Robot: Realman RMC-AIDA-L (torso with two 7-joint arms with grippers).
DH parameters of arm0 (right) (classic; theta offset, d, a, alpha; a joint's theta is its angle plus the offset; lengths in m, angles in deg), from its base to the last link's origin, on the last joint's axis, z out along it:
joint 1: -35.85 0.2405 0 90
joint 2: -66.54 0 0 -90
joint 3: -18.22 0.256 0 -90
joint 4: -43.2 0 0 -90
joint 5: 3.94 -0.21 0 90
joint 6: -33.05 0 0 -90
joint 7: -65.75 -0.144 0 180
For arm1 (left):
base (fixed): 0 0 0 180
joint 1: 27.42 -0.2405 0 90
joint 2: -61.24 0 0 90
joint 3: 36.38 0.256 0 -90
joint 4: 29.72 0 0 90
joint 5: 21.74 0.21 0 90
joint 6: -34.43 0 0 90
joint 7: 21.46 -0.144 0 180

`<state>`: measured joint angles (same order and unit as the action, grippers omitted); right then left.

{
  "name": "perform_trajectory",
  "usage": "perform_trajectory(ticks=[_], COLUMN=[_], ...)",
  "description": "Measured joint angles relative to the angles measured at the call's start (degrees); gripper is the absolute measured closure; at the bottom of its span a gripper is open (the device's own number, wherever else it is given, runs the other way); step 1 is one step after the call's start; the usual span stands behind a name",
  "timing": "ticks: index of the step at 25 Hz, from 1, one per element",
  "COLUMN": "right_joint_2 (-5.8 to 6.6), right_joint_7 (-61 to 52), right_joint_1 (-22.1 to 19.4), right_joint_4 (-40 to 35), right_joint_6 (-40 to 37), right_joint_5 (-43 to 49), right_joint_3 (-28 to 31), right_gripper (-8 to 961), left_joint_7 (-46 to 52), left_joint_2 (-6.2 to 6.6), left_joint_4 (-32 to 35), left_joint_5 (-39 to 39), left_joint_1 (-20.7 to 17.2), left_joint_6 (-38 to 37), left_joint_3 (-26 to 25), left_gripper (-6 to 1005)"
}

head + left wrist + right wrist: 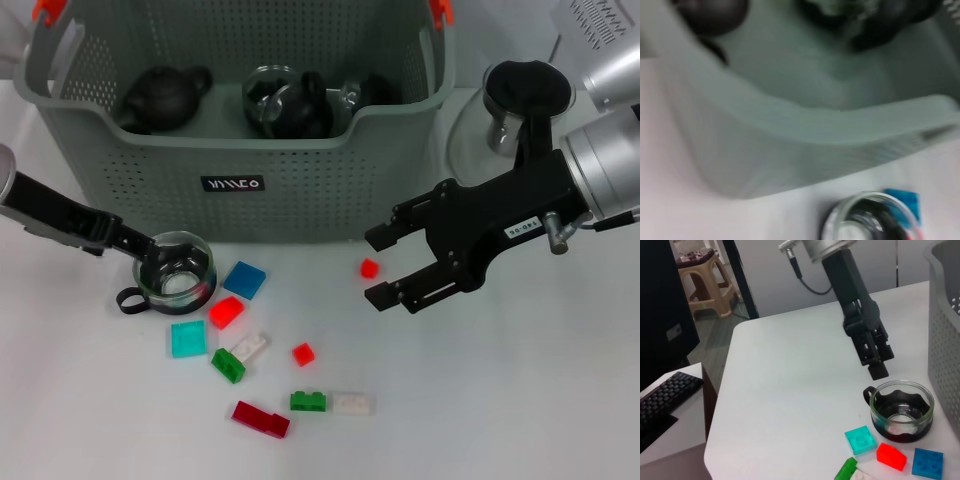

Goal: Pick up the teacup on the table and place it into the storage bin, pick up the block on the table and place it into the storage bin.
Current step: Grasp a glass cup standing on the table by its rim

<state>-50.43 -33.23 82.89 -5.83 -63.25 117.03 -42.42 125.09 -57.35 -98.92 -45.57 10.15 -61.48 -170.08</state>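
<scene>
Two arms active. Left gripper (140, 246) at the clear glass teacup (174, 273) rim, fingers open; seat firmly before lifting toward grey-green perforated storage bin (300, 190). Right gripper (384, 266) spread near small red block (369, 268).

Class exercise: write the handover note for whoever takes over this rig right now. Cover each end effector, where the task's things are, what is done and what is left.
Left end effector: at the glass teacup's rim, open.
Right end effector: open, empty, hovering beside a small red block.
Teacup is on the table in front of the storage bin.
Other blocks lie scattered on the table.
Bin holds a dark teapot and glass teaware.
Done: no block visibly binned.
Left: bin the teacup, then a block.
</scene>
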Motion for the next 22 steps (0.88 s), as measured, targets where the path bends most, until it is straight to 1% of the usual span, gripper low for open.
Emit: perform_trajectory(ticks=[2, 6, 9, 14, 15, 16, 18, 22], right_joint_2=[0.01, 0.15, 0.25, 0.33, 0.32, 0.32, 0.29, 0.30], right_joint_7=[0.08, 0.29, 0.37, 0.37, 0.37, 0.37, 0.35, 0.01], right_joint_1=[0.07, 0.10, 0.04, -0.21, -0.25, -0.25, -0.26, -0.33], right_joint_4=[0.00, 0.00, 0.00, 0.00, 0.01, 0.01, 0.24, 0.58], right_joint_6=[0.17, 0.48, 0.50, 0.51, 0.51, 0.51, 0.50, 0.62], right_joint_5=[0.03, 0.05, 0.06, 0.06, 0.06, 0.06, 0.06, 0.05], right_joint_3=[-0.15, -0.34, -0.38, -0.36, -0.27, -0.27, -0.13, 0.19], right_gripper=[178, 178, 178, 178, 178, 178, 178, 178], left_joint_7=[0.24, 0.27, 0.27, -0.70, -2.28, -2.28, -4.64, -10.57], left_joint_2=[-0.06, -0.95, -1.38, -1.52, -1.47, -1.47, -1.71, -3.47], left_joint_4=[1.27, 1.83, 1.89, 0.88, -1.13, -1.13, -4.84, -14.40], left_joint_5=[1.72, 3.70, 4.63, 5.04, 4.99, 4.99, 4.74, 3.04], left_joint_1=[0.82, 1.42, 1.49, 1.00, 0.37, 0.37, -0.51, -2.43], left_joint_6=[1.51, 3.90, 5.21, 5.26, 3.89, 3.89, 1.10, -6.74], left_joint_3=[-0.01, -0.02, 0.02, 1.47, 1.96, 1.96, 2.01, 1.72], left_gripper=[202, 202, 202, 202, 202, 202, 202, 202])
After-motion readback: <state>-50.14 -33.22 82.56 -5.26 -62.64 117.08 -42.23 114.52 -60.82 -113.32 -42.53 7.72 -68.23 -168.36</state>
